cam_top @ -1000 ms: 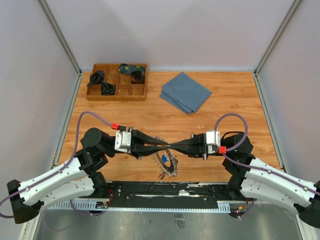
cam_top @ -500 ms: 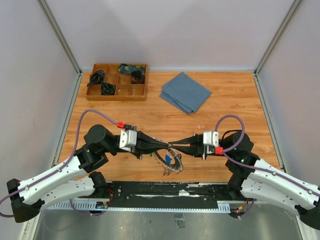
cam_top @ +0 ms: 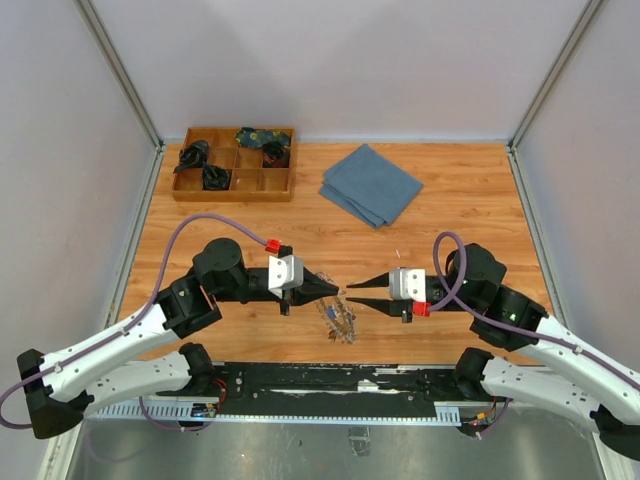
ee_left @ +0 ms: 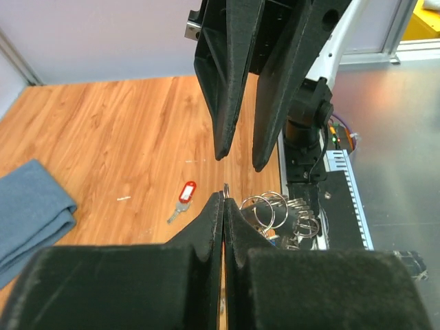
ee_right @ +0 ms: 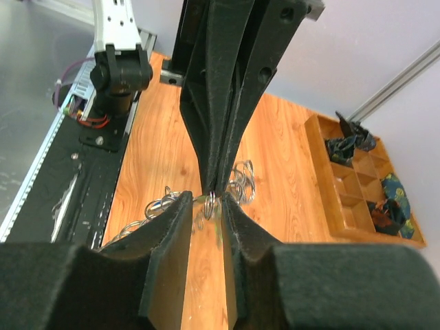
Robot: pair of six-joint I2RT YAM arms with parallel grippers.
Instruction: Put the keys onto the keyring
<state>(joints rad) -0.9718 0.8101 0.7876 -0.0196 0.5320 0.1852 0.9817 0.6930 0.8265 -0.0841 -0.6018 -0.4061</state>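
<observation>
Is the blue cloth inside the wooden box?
No, the blue cloth lies folded on the table, beside the wooden box.

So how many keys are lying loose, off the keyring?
1: a red-tagged key on the wooden table, between the blue cloth and the keyring. Others may be hidden.

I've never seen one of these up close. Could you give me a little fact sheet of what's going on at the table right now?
Left gripper: shut, pinching a thin loop of the keyring, its silvery bunch of keys right by the tips
Right gripper: open, tips facing the left one, holding nothing
Loose key: red tag, lying alone on the table
Blue cloth: folded, far side
Wooden tray: far left corner, dark items in some compartments
</observation>
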